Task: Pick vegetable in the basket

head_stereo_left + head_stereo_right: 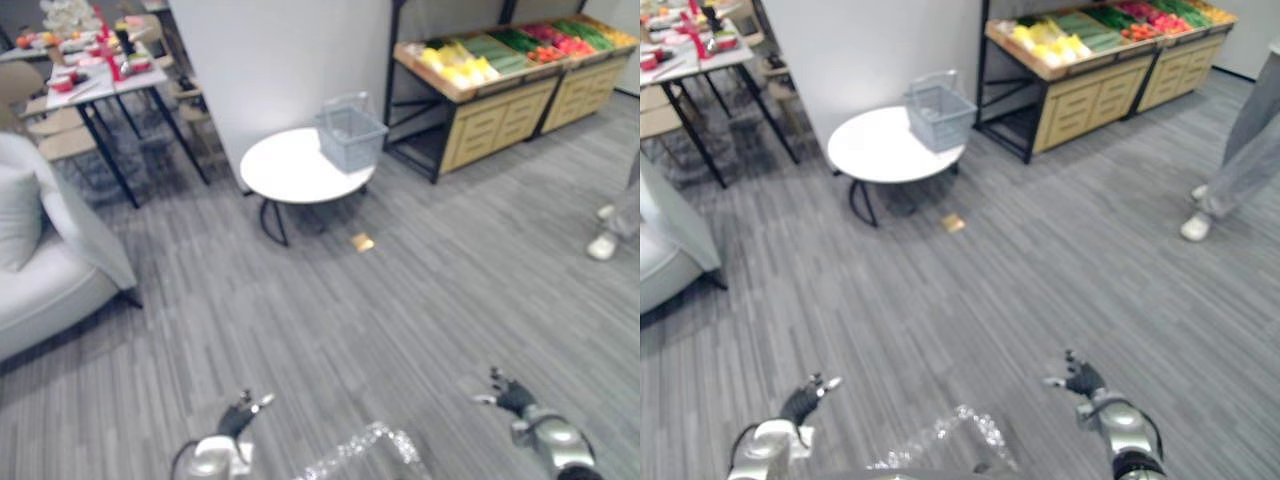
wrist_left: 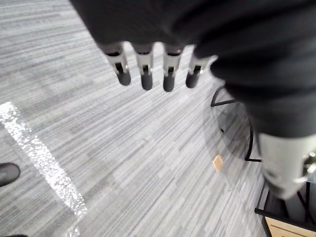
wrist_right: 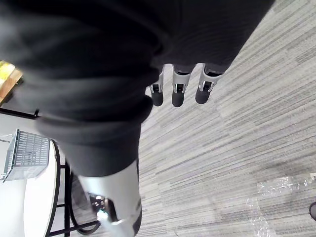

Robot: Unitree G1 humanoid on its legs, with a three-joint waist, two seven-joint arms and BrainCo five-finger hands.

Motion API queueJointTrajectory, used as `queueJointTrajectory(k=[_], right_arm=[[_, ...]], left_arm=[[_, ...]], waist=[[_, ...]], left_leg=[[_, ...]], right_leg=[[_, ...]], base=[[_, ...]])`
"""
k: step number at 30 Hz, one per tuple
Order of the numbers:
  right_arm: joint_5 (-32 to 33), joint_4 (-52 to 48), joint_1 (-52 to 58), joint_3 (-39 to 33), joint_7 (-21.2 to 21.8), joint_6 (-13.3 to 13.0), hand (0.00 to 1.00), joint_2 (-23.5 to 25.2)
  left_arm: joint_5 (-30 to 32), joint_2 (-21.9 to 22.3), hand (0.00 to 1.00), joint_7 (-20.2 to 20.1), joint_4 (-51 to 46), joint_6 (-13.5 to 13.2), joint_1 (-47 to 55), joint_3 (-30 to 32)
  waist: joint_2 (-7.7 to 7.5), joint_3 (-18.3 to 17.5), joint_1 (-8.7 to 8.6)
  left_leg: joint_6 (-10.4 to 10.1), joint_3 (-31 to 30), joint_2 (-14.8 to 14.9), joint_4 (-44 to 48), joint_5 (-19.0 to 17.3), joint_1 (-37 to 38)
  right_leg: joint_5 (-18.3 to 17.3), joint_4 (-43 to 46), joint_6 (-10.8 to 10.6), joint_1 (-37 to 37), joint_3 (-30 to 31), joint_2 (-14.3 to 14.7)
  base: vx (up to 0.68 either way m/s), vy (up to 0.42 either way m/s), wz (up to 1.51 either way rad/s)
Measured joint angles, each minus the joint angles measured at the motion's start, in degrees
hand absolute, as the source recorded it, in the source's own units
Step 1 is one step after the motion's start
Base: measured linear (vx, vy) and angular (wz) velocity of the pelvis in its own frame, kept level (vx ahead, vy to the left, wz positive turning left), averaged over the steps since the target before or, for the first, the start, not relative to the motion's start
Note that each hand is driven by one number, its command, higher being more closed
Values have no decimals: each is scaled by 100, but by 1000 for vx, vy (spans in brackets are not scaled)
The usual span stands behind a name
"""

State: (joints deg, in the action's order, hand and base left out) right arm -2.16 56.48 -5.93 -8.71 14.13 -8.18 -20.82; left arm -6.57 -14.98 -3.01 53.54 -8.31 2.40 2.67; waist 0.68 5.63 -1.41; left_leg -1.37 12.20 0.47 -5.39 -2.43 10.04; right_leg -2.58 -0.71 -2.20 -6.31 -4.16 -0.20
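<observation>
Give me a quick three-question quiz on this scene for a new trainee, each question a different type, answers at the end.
1. True or false: the grey basket stands on the round white table.
2. Where are the vegetables right now? A: in the basket. B: on the wooden produce stand beyond the table. C: in one of the robot's hands.
3. Fill in the word: the left hand and the right hand both hang low over the floor, fingers straight, so each is ____ and holds nothing.

Key: 1 true; 2 B; 3 open.
</observation>
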Motion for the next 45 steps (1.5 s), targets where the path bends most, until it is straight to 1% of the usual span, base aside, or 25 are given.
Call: queueJointTrajectory(k=[7, 11, 20, 25, 29, 31, 35, 37, 38, 39, 40, 41, 42, 43, 44, 45], right_arm=[[4, -55, -24, -2, 14, 1, 0, -52], [38, -55, -8, -3, 16, 1, 0, -51], [39, -55, 1, -53, 15, 7, 0, -50], [39, -55, 6, -53, 14, 23, 0, -32], [40, -62, 88, -77, 11, 30, 0, 86], [47, -176, 214, -72, 10, 44, 0, 185], [104, -187, 364, -72, -18, 45, 0, 210], [107, -192, 406, -73, -31, 46, 0, 212], [109, -222, 412, -70, -35, 45, 0, 221], [109, -305, 431, -37, -39, 44, 0, 217], [111, -381, 461, -18, -48, 44, 0, 212], [116, -439, 495, 81, -75, 37, 0, 194], [121, -404, 520, 212, -117, 44, 0, 189], [122, -399, 544, 260, -120, 43, 0, 177], [122, -392, 561, 261, -134, 42, 0, 175], [117, -383, 558, 258, -158, 40, 0, 177]], left_arm=[[-13, 1, 0, -233, 0, -34, 22, -2], [-222, 2, 0, -241, 0, -44, 24, -4], [-222, 8, 0, -222, 0, -50, 23, -5], [-221, 26, 0, -180, -1, -50, 23, -9], [-206, 27, 0, -129, -41, -50, 39, -11], [-198, 28, 0, -37, -128, -50, 127, -13], [-162, 48, 0, 76, -126, -45, 262, -15], [-139, 100, 0, 136, -126, -50, 299, -1], [-123, 139, 0, 177, -126, -54, 302, 2], [-124, 169, 0, 197, -126, -70, 308, 1], [-128, 187, 0, 215, -114, -116, 321, 1], [-137, 208, 0, 235, -112, -199, 369, 4], [-138, 212, 0, 250, -117, -267, 354, 30], [-138, 228, 0, 255, -144, -281, 352, 43], [-137, 294, 0, 258, -161, -277, 375, 110], [-136, 370, 0, 255, -158, -268, 424, 204]], waist=[[13, -16, -7], [-5, -36, -8], [-17, -50, -16], [-20, -52, -22], [-38, -63, -21], [-48, -69, -21], [-55, -67, -23], [-54, -66, -20], [-66, -60, -21], [-45, -35, -17], [-10, -8, -14], [78, 44, -5], [132, 129, -14], [139, 175, 1], [160, 282, 46], [63, 452, 66]], left_leg=[[3, 11, 6, -30, 3, 7], [9, 23, 4, -33, 7, 6], [8, 6, 4, -19, 8, 2], [5, 0, 4, -3, 9, 4], [5, -12, 4, -3, 10, 6], [5, -12, 4, -3, 10, 3], [7, -10, 2, -3, 10, -64], [-44, 18, 14, 21, -66, -159], [-72, 103, 63, 370, -272, -370], [-161, 236, 211, 1073, -665, -734], [-226, 308, 328, 1527, -898, -918], [-307, 382, 607, 2493, -1180, -1214], [-272, 499, 987, 3922, -1123, -1786], [-252, 449, 1145, 4585, -925, -2066], [-118, 304, 1339, 5538, -346, -2447], [-156, 245, 1325, 6120, -87, -2697]], right_leg=[[-3, 66, 5, 3, -2, 4], [-3, 71, 5, 10, -3, 2], [0, -17, 4, 0, -21, 5], [0, -26, 4, -9, -26, 6], [0, -15, 4, -9, -36, 5], [0, 4, 4, 3, -36, 3], [-2, 14, 5, 42, -39, 2], [-80, 141, 41, 196, -31, 9], [-259, 386, 83, 386, -19, -1], [-458, 760, 146, 587, -10, 10], [-540, 948, 192, 653, -5, 57], [-727, 1184, 264, 706, 57, 134], [-869, 1357, 319, 708, 62, 234], [-930, 1466, 344, 706, 73, 262], [-1055, 1639, 403, 598, 190, 315], [-1162, 1711, 444, 389, 368, 287]], base=[[-52, -25, 0], [-32, -15, 0], [0, 0, 0], [0, 0, 0], [0, 0, 0], [0, 0, 0], [0, 0, 0], [-1, -10, -2], [-1, -47, -8], [-18, -67, -11], [-4, -102, -19], [1, -95, -12], [13, -97, -16], [68, -74, -28], [138, -61, -48], [179, -41, -49]])
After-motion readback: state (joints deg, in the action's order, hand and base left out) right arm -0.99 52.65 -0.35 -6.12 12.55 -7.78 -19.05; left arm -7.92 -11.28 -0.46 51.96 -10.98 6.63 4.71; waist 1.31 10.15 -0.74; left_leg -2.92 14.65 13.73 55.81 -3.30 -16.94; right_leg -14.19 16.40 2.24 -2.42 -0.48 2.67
